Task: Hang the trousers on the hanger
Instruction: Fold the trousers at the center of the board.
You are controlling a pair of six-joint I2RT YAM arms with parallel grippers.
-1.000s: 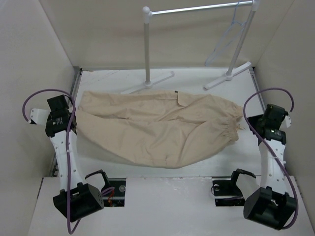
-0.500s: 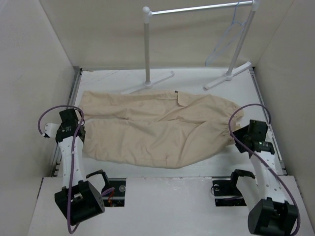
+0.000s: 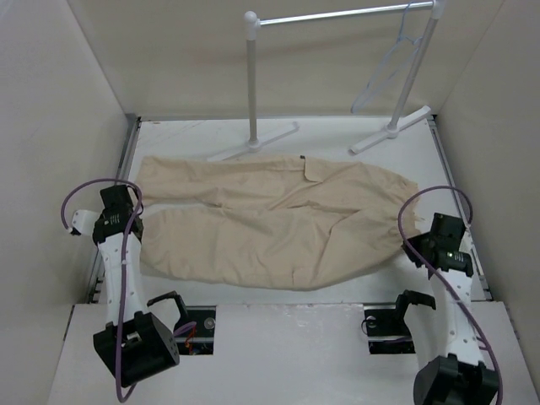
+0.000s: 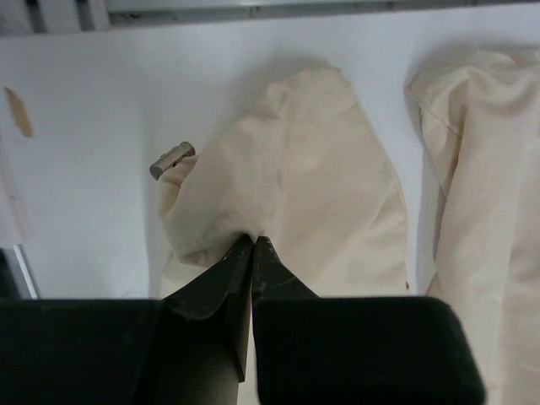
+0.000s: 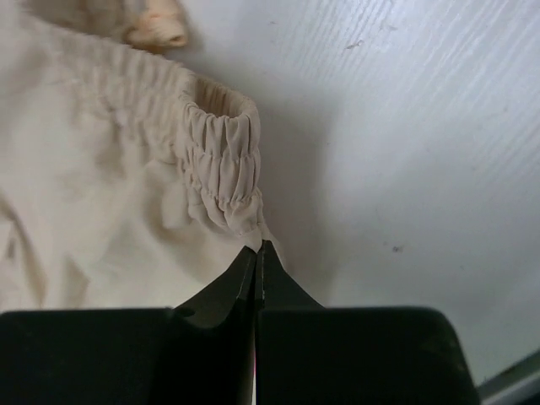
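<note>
The beige trousers (image 3: pixel 270 224) lie spread across the white table, waistband at the right, leg ends at the left. My left gripper (image 3: pixel 135 226) is shut on the cuff of the near leg (image 4: pixel 287 194); its jaws pinch a fold of cloth (image 4: pixel 254 239). My right gripper (image 3: pixel 415 251) is shut on the elastic waistband's near corner (image 5: pixel 221 160), jaws closed on the hem (image 5: pixel 257 247). The pale hanger (image 3: pixel 390 63) hangs from the rack's bar at the far right, away from both grippers.
A white tube garment rack (image 3: pixel 251 76) with a silver bar stands at the back, its feet (image 3: pixel 253 143) on the table just beyond the trousers. Beige walls close in left, right and back. A small metal pin (image 4: pixel 171 159) lies by the cuff.
Both arms came down at the trousers' ends. The right gripper then pulled back toward the near edge, dragging the waistband corner with it. The left barely moved in the last half second.
</note>
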